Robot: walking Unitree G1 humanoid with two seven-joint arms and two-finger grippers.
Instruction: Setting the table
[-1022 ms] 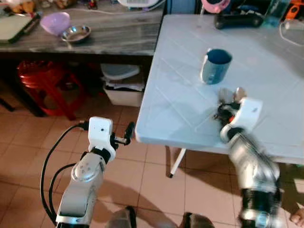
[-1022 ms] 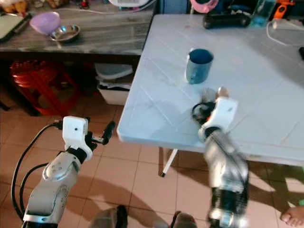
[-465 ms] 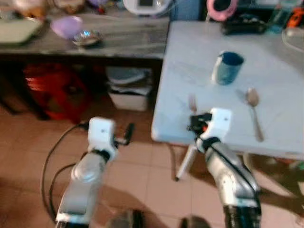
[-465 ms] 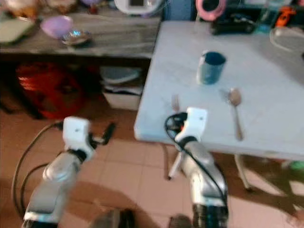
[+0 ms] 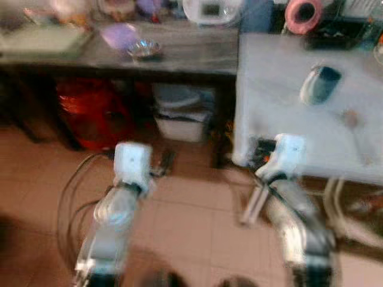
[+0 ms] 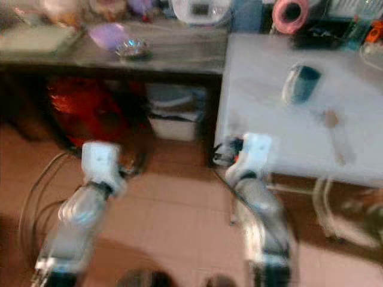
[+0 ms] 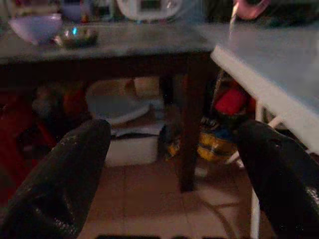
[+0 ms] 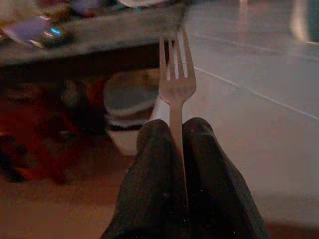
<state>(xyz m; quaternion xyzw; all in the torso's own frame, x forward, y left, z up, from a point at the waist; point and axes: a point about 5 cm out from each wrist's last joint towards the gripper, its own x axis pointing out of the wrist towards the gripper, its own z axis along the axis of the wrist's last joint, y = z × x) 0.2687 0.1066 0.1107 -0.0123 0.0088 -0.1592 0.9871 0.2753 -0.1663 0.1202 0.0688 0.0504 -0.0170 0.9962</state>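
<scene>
through heavy blur, the white table [image 6: 359,128] carries a blue cup [image 6: 301,82] and a spoon [image 6: 334,128], while the right gripper [image 6: 224,152] sits at its near corner.

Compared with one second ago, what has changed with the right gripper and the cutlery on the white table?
The right gripper has drawn back from beside the spoon to the white table's near left corner, shut on the fork. The blue cup and spoon stay on the table. The left gripper stays open over the floor; the camera turned.
</scene>
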